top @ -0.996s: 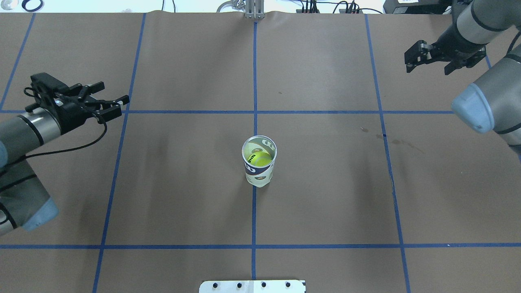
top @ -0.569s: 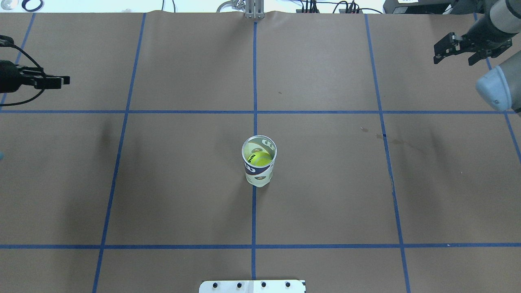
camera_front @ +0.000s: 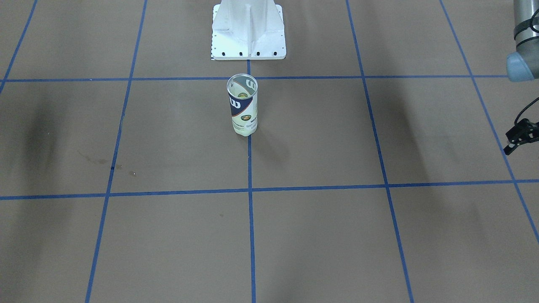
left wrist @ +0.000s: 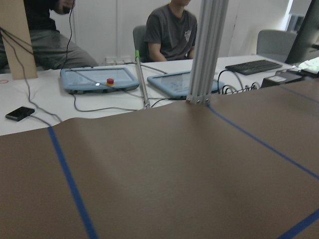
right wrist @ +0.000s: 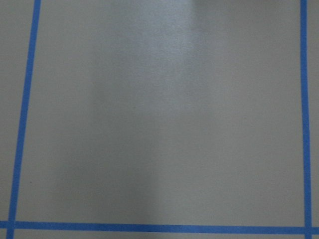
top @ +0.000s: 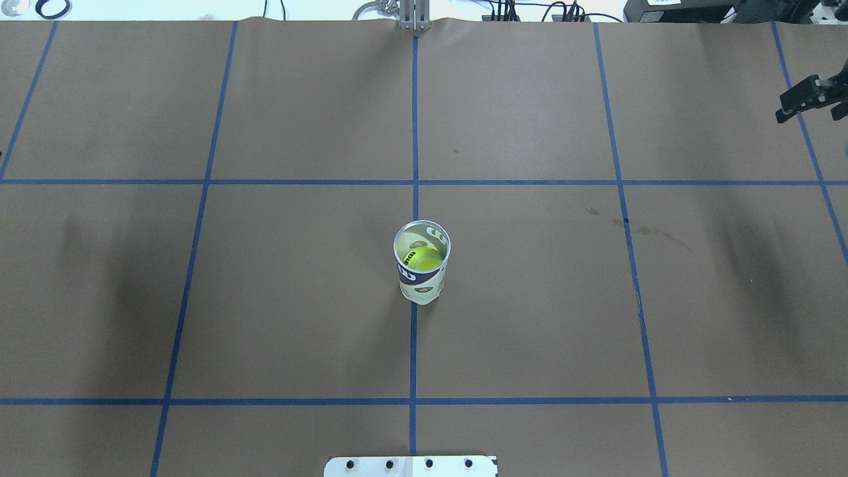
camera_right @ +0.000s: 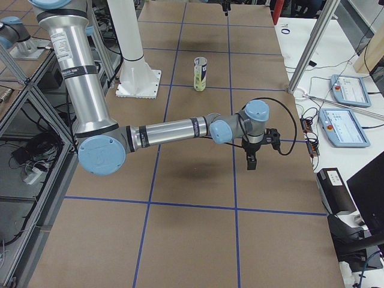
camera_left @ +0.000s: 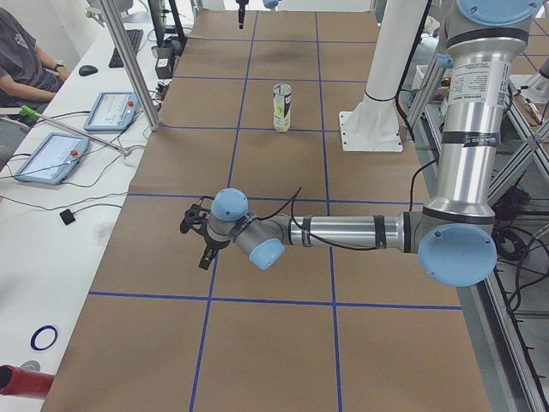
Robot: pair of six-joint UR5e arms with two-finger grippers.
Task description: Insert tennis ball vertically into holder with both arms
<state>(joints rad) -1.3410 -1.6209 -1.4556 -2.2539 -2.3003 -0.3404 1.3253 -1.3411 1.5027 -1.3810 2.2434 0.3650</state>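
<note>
The holder (top: 422, 262), a clear Wilson can with a navy-and-white label, stands upright at the table's middle, also in the front-facing view (camera_front: 242, 105). A yellow-green tennis ball (top: 424, 260) sits inside it. My right gripper (top: 808, 114) is open and empty at the far right edge of the overhead view, far from the holder. My left gripper (camera_front: 520, 139) is out of the overhead view. It shows at the front-facing view's right edge and in the exterior left view (camera_left: 190, 247), open and empty, far from the holder.
The white pedestal base (camera_front: 248, 31) stands behind the holder on the robot's side. Blue tape lines grid the brown table cover. In the left wrist view an aluminium post (left wrist: 207, 50), tablets (left wrist: 99, 78) and seated operators are past the table's far edge.
Both arms have swung outward from the holder. The left gripper has gone out of the overhead view on its left. The right gripper has moved to the right edge. Holder and ball have not moved.
</note>
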